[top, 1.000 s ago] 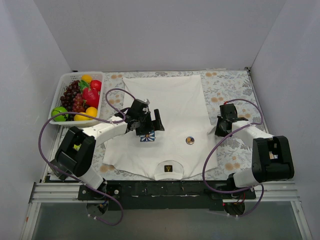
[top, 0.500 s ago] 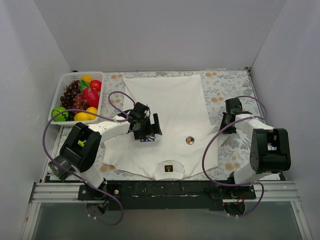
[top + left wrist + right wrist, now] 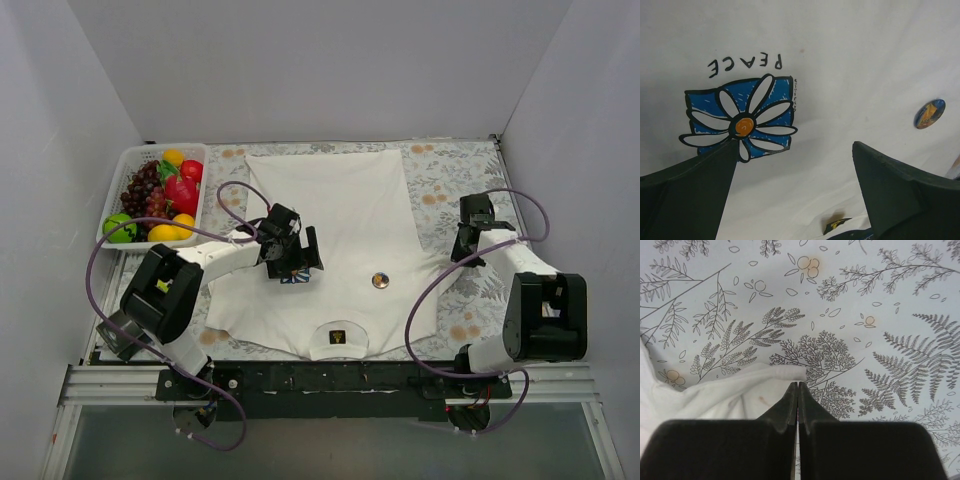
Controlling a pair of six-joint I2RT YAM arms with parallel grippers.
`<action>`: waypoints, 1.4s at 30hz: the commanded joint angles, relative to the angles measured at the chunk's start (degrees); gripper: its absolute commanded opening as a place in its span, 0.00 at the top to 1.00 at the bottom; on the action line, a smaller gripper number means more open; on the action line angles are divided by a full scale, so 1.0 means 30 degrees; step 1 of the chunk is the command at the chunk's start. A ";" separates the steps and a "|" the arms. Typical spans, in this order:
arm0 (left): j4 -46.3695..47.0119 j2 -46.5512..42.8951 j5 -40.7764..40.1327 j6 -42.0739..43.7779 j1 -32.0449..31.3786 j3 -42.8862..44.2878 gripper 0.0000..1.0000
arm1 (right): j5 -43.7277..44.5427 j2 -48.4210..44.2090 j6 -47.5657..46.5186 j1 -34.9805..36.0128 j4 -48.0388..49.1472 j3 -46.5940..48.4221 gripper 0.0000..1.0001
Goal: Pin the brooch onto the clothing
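The white T-shirt (image 3: 340,215) lies flat, its collar with the black-gold label (image 3: 338,335) toward the near edge. The brooch (image 3: 380,281), dark with gold, lies on the shirt's chest right of the flower print (image 3: 293,277). My left gripper (image 3: 298,266) is open and empty, low over the flower print. In the left wrist view the print (image 3: 740,120) sits by my left finger, my gripper (image 3: 795,147) is over bare cloth, and the brooch (image 3: 929,113) lies far right. My right gripper (image 3: 463,248) is shut on the sleeve hem (image 3: 785,372).
A white basket (image 3: 113,201) of fruit stands at the far left beside the shirt. The fern-print tablecloth (image 3: 470,170) shows right of the shirt. Purple cables loop over both arms. Grey walls close in the table on three sides.
My right gripper has moved back and to the right, pulling the sleeve's end along. My left gripper has pulled in slightly and dropped lower over the flower print. The brooch has not moved.
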 commanded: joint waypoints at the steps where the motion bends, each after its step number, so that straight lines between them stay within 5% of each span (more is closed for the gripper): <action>1: -0.1418 0.0217 -0.1178 0.0975 0.0274 0.0671 0.02 | 0.0306 -0.1682 -0.0572 -0.0068 -0.0417 0.1275 0.99; 7: -0.0921 -0.0896 -0.0418 0.1622 0.0215 0.1463 0.02 | -0.3085 -0.3587 -0.1654 0.0079 0.0110 0.1218 0.95; 13: -0.0773 -0.1746 -0.0444 0.1710 -0.0165 0.1582 0.02 | -0.7077 -0.4266 -0.1921 0.1072 0.1312 0.0192 0.79; 21: -0.1417 -0.1250 -0.1440 0.0863 -0.0224 0.0850 0.02 | -0.6730 -0.2275 -0.1717 0.5053 0.1341 -0.0071 0.60; 28: -0.1535 -0.1279 -0.1762 0.0655 -0.0195 -0.0117 0.02 | -0.6615 -0.1012 -0.0809 0.5791 0.1722 -0.1037 0.58; 37: -0.1799 -0.0693 -0.1764 0.0685 -0.0166 -0.0646 0.02 | -0.3104 -0.4640 0.0422 0.5500 0.1401 -0.1683 0.70; 40: -0.1741 -0.0546 -0.1676 0.0714 -0.0166 -0.0646 0.02 | -0.2251 -0.5346 0.0862 0.4711 0.1079 -0.2326 0.95; 42: -0.1711 -0.0488 -0.1646 0.0772 -0.0166 -0.0587 0.02 | -0.2597 -0.5524 0.0892 0.3540 0.1078 -0.2970 0.99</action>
